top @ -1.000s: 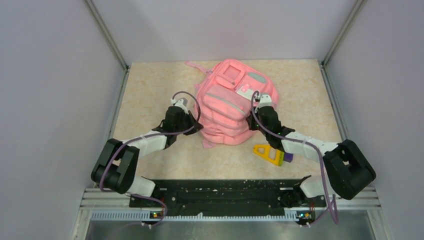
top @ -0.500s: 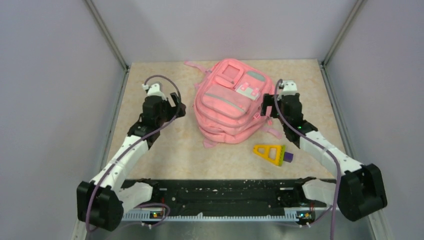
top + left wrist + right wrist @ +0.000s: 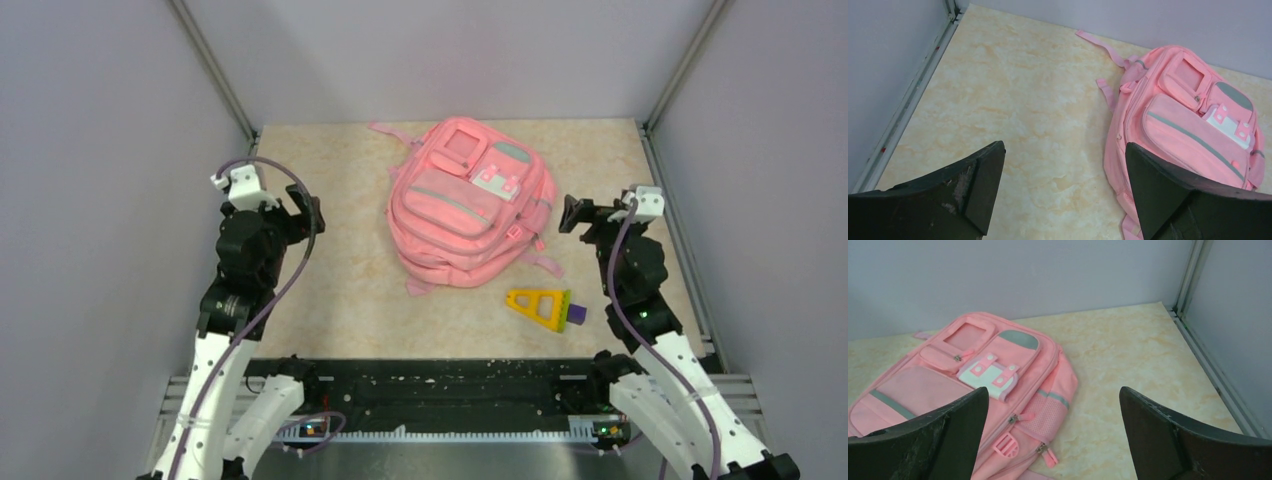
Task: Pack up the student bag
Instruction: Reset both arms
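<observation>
Since the pink bag [image 3: 465, 215] lay flat on the counter [image 3: 320, 170] between my left tool [image 3: 305, 215] and right tool [image 3: 575, 215], both spread wide and empty, I judged it soft, floppy and light, best pinched by a strap [image 3: 390, 130] or seamed edge.

You have one student bag [image 3: 465, 205] on one desk [image 3: 320, 180]. Count one yellow triangular piece [image 3: 538, 305] and one purple block [image 3: 577, 314] as well. Two arms are in view, so you have two claws: one left claw [image 3: 1063, 147] and one right claw [image 3: 1054, 389], with two fingers apiece.
</observation>
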`<state>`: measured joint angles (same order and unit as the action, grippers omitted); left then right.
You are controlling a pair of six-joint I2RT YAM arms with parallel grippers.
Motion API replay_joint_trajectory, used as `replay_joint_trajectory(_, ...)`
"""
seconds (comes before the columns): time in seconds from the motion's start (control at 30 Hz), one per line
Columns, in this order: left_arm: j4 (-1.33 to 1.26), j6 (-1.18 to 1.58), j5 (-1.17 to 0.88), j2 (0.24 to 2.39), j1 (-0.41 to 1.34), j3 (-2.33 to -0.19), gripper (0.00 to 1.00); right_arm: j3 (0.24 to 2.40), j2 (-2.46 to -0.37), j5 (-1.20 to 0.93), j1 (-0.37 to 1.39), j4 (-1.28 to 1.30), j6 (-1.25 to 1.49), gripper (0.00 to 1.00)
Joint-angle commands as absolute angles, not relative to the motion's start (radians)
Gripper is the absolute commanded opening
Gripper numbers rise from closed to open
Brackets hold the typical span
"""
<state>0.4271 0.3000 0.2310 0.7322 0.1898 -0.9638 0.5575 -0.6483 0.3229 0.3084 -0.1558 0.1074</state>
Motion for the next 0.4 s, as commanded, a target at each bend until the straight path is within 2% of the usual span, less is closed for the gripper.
replay_joint_trajectory(0.0,0.443,0.232,0.251,0.684,0.189,-0.889,0.95,0.488,-0.601,0.384,0.308,-0.238,0.088,0.99)
replay_joint_trajectory(0.37,0.406,0.223,0.263,0.662,0.189,-0.834,0.96,0.48,-0.565,0.429,0.307,-0.246,0.095,0.99)
